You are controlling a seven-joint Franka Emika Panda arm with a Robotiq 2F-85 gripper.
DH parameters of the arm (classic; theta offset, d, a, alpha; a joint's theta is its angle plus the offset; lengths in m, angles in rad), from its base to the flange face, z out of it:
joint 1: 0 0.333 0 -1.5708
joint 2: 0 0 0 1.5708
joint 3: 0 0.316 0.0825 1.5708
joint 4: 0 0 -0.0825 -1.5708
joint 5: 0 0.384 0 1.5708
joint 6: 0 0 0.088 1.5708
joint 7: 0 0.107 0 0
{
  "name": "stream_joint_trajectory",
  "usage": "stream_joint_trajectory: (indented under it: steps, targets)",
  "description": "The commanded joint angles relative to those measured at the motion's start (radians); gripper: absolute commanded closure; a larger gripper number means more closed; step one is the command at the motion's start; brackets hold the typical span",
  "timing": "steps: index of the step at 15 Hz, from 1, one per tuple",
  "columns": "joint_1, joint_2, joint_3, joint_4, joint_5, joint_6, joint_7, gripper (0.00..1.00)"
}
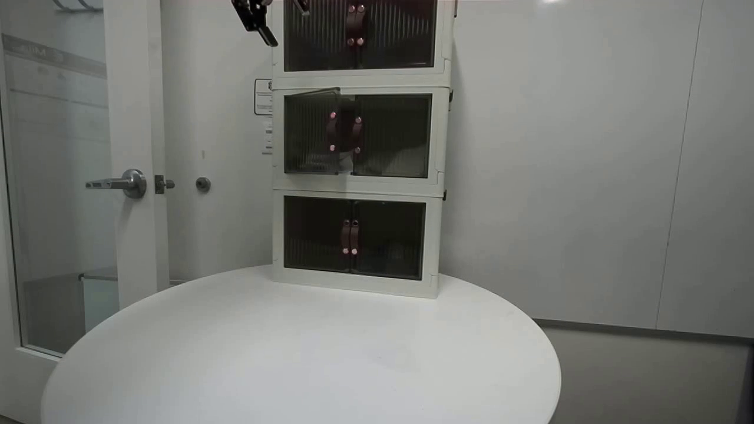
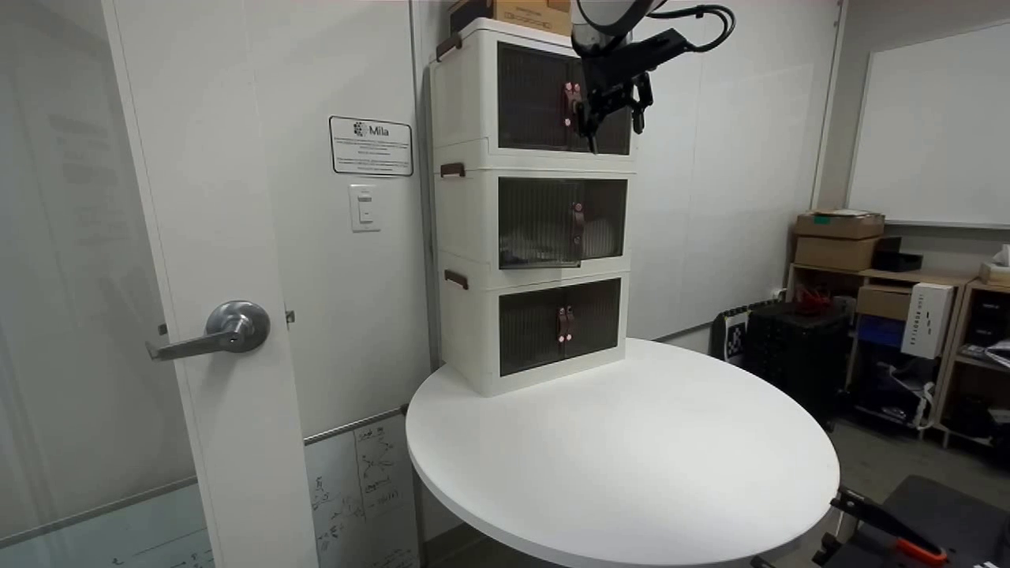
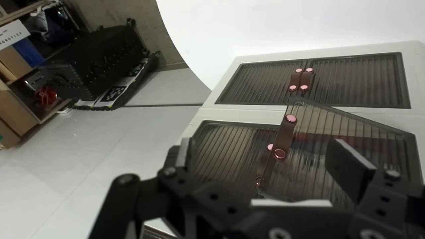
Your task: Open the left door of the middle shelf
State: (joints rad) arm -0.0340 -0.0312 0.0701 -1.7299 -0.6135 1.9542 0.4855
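Note:
The middle shelf point(image 1: 406, 187) is the second tier of the white cabinet; its side wall also shows in an exterior view point(image 2: 464, 214). Its left door point(image 1: 309, 135) is dark, smoked and ribbed. It stands ajar, its inner edge swung out from the frame, in both exterior views point(image 2: 540, 221) and in the wrist view point(image 3: 322, 126). Its reddish-brown handle point(image 3: 285, 136) is in front of the right door's handle. The right door point(image 1: 394, 135) is shut. My gripper point(image 2: 616, 140) is open and empty, in front of the top tier and apart from the left door. Its fingers are wide apart in the wrist view point(image 3: 268, 146).
The top tier point(image 1: 362, 78) and bottom tier point(image 1: 353, 285) have their doors shut. The cabinet stands on a round white table point(image 1: 330, 353). Cardboard boxes point(image 2: 533, 14) lie on top of the cabinet. A white wall point(image 1: 577, 165) is behind. A room door with a lever handle point(image 2: 237, 326) stands beside it.

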Motion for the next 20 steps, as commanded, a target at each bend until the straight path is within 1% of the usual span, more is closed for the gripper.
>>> stream_joint_trajectory:
  steps: [1,2,5,7,9,11,14,16,20]
  targets:
    - [0.007,0.012,-0.032,0.024,0.048,0.025,-0.154,0.00]
    - [0.004,0.015,-0.038,0.028,0.067,0.036,-0.212,0.00]
    - [-0.007,0.026,-0.070,0.055,0.160,0.083,-0.439,0.00]
    - [-0.013,0.052,-0.088,0.097,0.238,0.088,-0.584,0.00]
    - [-0.020,0.094,-0.103,0.157,0.318,0.060,-0.730,0.00]
    - [-0.030,0.152,-0.114,0.241,0.367,0.002,-0.879,0.00]
    - [-0.043,0.253,-0.122,0.370,0.323,-0.090,-0.990,0.00]
    - [-0.043,0.311,-0.120,0.446,0.297,-0.134,-1.026,0.00]
    - [-0.029,0.402,-0.109,0.552,0.259,-0.127,-1.072,0.00]
